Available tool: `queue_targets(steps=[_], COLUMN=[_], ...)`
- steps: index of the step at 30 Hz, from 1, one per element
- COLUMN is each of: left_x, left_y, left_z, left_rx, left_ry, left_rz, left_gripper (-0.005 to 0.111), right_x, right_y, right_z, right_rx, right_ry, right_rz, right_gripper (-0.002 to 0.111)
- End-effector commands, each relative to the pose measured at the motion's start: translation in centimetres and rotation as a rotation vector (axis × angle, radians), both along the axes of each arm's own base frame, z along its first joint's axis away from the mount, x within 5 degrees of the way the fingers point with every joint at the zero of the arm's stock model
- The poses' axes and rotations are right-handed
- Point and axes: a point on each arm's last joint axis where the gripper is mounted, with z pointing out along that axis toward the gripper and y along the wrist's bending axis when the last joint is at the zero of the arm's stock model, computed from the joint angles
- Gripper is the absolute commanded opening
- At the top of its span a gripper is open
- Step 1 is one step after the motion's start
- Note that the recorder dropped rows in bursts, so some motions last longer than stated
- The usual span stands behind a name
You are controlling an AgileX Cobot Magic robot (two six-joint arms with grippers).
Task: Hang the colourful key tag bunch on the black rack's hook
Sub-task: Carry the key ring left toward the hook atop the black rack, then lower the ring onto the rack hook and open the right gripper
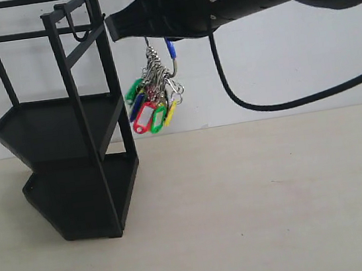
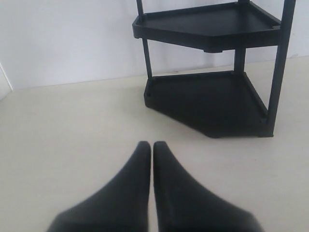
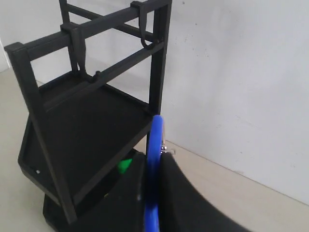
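The colourful key tag bunch (image 1: 154, 99) hangs in the air just right of the black rack (image 1: 71, 163), its silver rings and blue carabiner loop (image 3: 154, 164) pinched between the fingers of my right gripper (image 1: 113, 27), which is shut on it. That gripper's tip sits level with the rack's top bars. The hook (image 1: 79, 30) hangs from the top bar a little left of the tip; it also shows in the right wrist view as the hook (image 3: 145, 34). My left gripper (image 2: 152, 145) is shut with nothing in it, low over the table and facing the rack (image 2: 212, 96).
A white wall stands right behind the rack. The right arm's black cable (image 1: 242, 94) loops down to the right of the tags. The pale tabletop (image 1: 263, 198) stretches out to the right of the rack.
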Motion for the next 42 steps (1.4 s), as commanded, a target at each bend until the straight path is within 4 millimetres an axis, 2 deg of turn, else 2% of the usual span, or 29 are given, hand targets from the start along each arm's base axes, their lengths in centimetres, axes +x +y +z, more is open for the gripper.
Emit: queue_targets(steps=[1,6,10,14,25,42], left_x=[0.0,0.0,0.0,0.0,0.0,0.0], left_y=[0.0,0.0,0.0,0.0,0.0,0.0], left_z=[0.1,0.1,0.1,0.1,0.1,0.1], left_rx=[-0.004,-0.004,-0.004,-0.004,-0.004,-0.004], left_ry=[-0.009,-0.009,-0.009,-0.009,-0.009,-0.009], left_rz=[-0.002,-0.002,-0.002,-0.002,-0.002,-0.002], left_gripper=[0.004,0.004,0.004,0.004,0.004,0.004], right_x=[0.0,0.4,1.4,2.6,4.3,3.7], right_y=[0.2,2.1,4.1,5.1,6.5,7.7], right_z=[1.3,1.6,1.2,0.8,1.3,1.7], right_rx=[0.048,0.016,-0.016,-0.017,-0.004,-0.024], right_ry=[-0.032,-0.019,0.006,0.011,-0.007,-0.059], right_rz=[0.007,0.007,0.003,-0.004,-0.023,0.072], right_gripper=[0.000,0.000,0.000,0.000,0.000,0.000])
